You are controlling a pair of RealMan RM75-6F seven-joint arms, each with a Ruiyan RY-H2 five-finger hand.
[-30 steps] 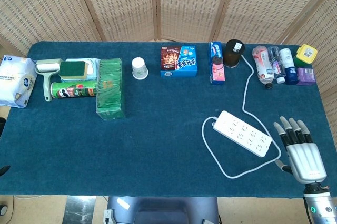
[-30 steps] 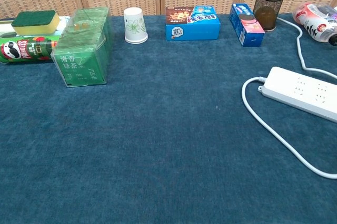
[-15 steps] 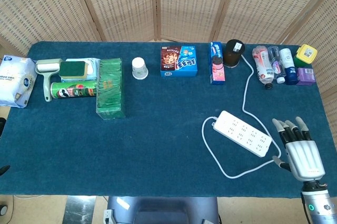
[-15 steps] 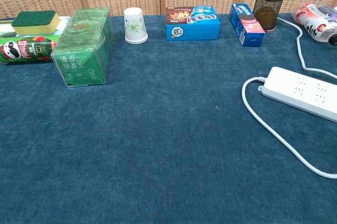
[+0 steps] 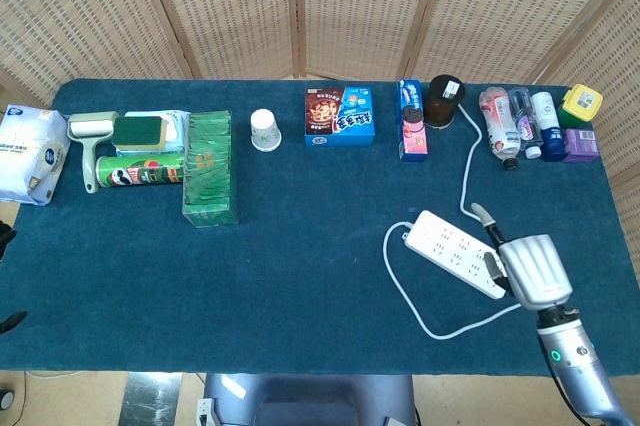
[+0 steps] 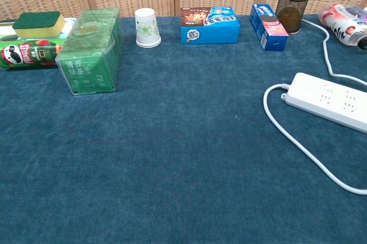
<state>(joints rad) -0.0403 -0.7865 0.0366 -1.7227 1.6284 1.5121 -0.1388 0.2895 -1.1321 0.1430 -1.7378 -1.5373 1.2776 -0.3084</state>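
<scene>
My right hand [image 5: 525, 268] hangs over the near right end of the white power strip [image 5: 455, 246], back turned up and fingers curled under the palm. One finger sticks out apart toward the strip's cable. The fingers do not touch the strip. The strip lies flat on the blue cloth, and its white cable [image 5: 415, 306] loops out in front of it. In the chest view the power strip [image 6: 330, 101] shows at the right edge with no hand on the part in sight. Only the fingertips of my left hand show, at the left edge of the head view.
Along the back stand a paper cup [image 5: 264, 130], a blue biscuit box [image 5: 340, 116], a slim blue box [image 5: 411, 121], a dark mesh pot [image 5: 444, 100] and several bottles [image 5: 520, 121]. At the left lie a green tea pack [image 5: 210, 168], a Pringles can [image 5: 140, 170], a sponge [image 5: 138, 130] and tissues [image 5: 28, 154].
My right hand has moved left and away from the table's front right corner over the power strip's end, curling its fingers. The strip and all other items stayed put.
</scene>
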